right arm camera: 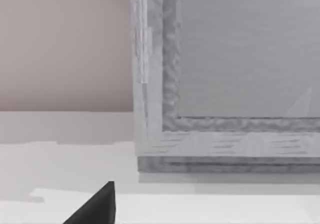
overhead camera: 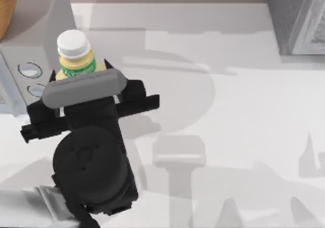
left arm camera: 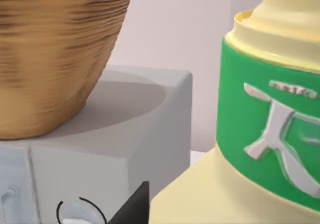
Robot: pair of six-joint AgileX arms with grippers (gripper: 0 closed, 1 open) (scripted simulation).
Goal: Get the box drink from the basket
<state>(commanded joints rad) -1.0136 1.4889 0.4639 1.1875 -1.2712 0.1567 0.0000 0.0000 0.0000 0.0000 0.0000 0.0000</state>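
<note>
Gripping the box drink (overhead camera: 76, 60), the left gripper (overhead camera: 81, 83) hangs beside the basket (overhead camera: 6, 9), open table (overhead camera: 228, 111) rightward.

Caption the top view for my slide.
Left gripper holds the drink upright beside the grey box, away from the basket.

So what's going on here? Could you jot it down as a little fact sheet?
Drink: box drink, white cap, green label, upright, out of the basket
Holder: left gripper, wrapped around the drink's lower part
Basket: basket, standing on the grey box, apart from the drink
Right arm: a dark fingertip facing the speckled block
Surface: white table
</note>
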